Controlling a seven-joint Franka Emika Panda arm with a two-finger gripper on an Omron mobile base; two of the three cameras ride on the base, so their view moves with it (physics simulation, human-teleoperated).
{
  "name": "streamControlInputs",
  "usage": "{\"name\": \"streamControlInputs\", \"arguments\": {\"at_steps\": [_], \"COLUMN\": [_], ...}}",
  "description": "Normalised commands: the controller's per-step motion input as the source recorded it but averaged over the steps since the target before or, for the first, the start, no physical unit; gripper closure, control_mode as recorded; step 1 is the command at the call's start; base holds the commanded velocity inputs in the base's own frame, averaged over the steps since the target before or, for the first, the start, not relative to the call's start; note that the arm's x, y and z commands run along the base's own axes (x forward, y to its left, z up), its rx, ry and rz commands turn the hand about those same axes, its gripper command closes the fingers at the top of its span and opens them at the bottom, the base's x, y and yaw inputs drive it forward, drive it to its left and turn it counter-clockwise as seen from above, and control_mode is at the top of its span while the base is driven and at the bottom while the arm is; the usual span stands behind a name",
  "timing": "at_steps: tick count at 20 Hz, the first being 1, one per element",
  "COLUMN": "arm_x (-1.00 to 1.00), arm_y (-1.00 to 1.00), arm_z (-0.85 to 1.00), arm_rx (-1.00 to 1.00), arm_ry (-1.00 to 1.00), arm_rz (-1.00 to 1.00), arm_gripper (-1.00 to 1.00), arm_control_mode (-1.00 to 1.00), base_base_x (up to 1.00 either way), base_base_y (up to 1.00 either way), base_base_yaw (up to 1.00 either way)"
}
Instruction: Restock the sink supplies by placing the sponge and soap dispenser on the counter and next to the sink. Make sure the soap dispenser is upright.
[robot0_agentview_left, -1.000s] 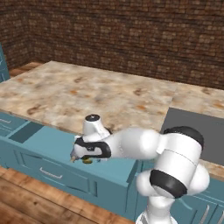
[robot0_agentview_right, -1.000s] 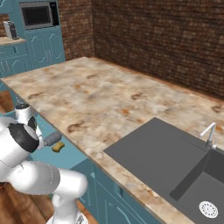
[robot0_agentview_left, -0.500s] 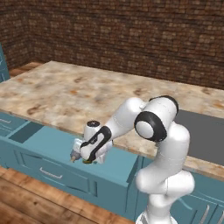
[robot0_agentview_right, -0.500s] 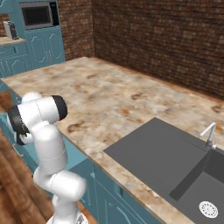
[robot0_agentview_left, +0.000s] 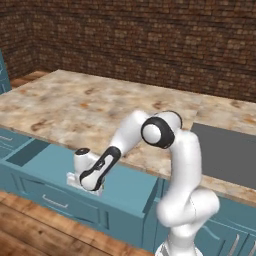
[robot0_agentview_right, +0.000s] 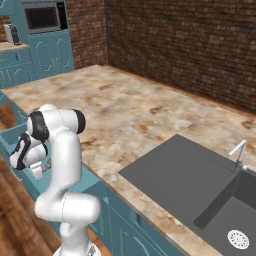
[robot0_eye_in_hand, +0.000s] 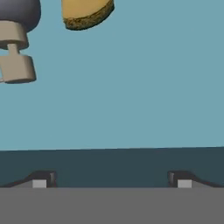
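Open pincer (robot0_eye_in_hand: 111, 181) over drawer (robot0_eye_in_hand: 131, 87) w/ sponge (robot0_eye_in_hand: 86, 13), soap dispenser (robot0_eye_in_hand: 16, 39).

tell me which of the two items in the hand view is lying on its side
The soap dispenser: its tan pump top points sideways across the blue floor. The sponge beside it simply lies flat.

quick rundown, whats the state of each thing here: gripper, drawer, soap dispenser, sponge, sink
gripper: open, holding nothing, down in the drawer
drawer: pulled open
soap dispenser: lying on its side on the drawer floor, not upright
sponge: loose on the drawer floor beside the dispenser, not touching it
sink: nothing in the basin, no water from the tap
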Motion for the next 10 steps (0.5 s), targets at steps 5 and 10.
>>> {"name": "streamControlInputs", "arguments": {"at_steps": [5, 10], "arm_x": [-0.25, -0.92], "arm_y": [0.95, 0.90], "arm_z": [0.00, 0.00], "arm_rx": [-0.07, -0.01], "arm_ry": [0.30, 0.29], "arm_rz": [0.00, 0.00], "arm_gripper": [-1.00, -1.00], "arm_control_mode": [-1.00, -1.00], "base_base_x": [0.00, 0.00], "base_base_y": [0.00, 0.00], "base_base_yaw": [0.00, 0.00]}}
